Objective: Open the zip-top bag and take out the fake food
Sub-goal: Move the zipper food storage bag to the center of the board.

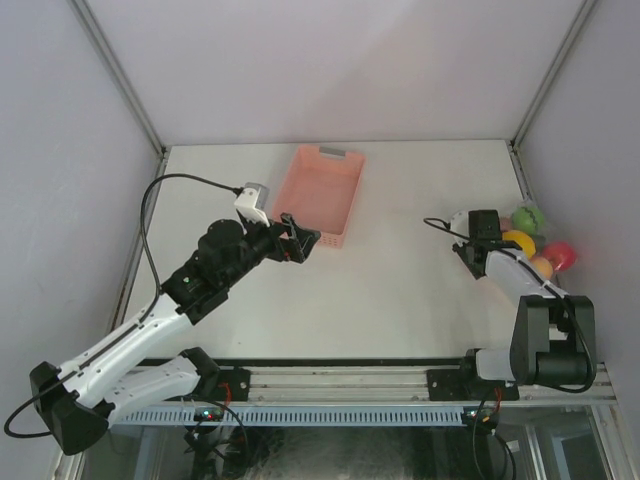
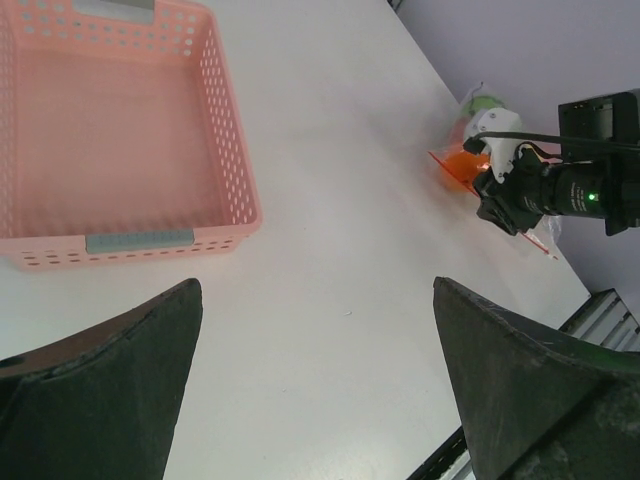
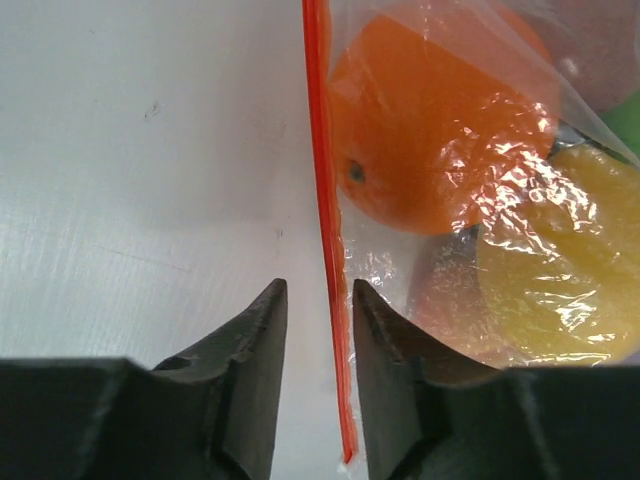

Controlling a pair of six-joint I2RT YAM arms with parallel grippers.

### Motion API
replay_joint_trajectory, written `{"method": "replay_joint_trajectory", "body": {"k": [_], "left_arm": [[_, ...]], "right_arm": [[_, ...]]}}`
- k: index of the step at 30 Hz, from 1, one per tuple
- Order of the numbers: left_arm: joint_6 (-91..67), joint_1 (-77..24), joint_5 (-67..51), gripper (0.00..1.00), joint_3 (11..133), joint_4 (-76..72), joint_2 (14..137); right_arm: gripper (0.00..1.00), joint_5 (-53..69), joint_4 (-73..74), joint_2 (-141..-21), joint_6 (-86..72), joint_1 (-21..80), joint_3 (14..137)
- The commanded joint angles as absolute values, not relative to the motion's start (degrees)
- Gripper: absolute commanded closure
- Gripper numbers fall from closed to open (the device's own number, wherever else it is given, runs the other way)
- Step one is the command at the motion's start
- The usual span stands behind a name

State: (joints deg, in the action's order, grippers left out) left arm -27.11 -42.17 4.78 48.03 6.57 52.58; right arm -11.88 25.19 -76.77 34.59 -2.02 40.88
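Observation:
The zip-top bag [image 1: 532,243] lies at the table's right edge with the fake food inside: green [image 1: 527,217], yellow [image 1: 517,240], red [image 1: 560,255] and peach [image 1: 541,266] pieces. In the right wrist view its red-orange zipper strip [image 3: 320,150] runs between my right gripper's [image 3: 318,300] fingers, which stand narrowly apart around it without pinching it. An orange [image 3: 430,130] and a yellow piece [image 3: 560,270] show through the plastic. My right gripper [image 1: 470,248] is at the bag's left edge. My left gripper [image 1: 300,240] is wide open and empty [image 2: 318,300], above bare table beside the basket.
A pink slotted basket [image 1: 345,200] stands empty at the back centre; it also shows in the left wrist view [image 2: 140,240]. The right arm and the bag [image 2: 462,165] show at the far right of the left wrist view. Grey walls enclose the table.

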Motion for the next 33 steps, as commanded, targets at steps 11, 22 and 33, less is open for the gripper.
{"method": "replay_joint_trajectory", "body": {"k": [11,22,33], "left_arm": [[-23.14,-41.90,5.25,0.00,43.26,-2.31,47.59],[-16.52,-42.01,-3.94,0.00,34.46,-16.84,42.73],[-16.10,-42.72,-9.91,0.02,29.18,-29.56,46.14]], "right_arm": [[1.00,-19.84,19.10,-75.79,36.59,-0.01,39.39],[1.00,-2.79,21.73,-62.19,34.79,3.31,40.47],[1.00,17.71,24.20,-57.07,33.48,8.89,44.01]]}}
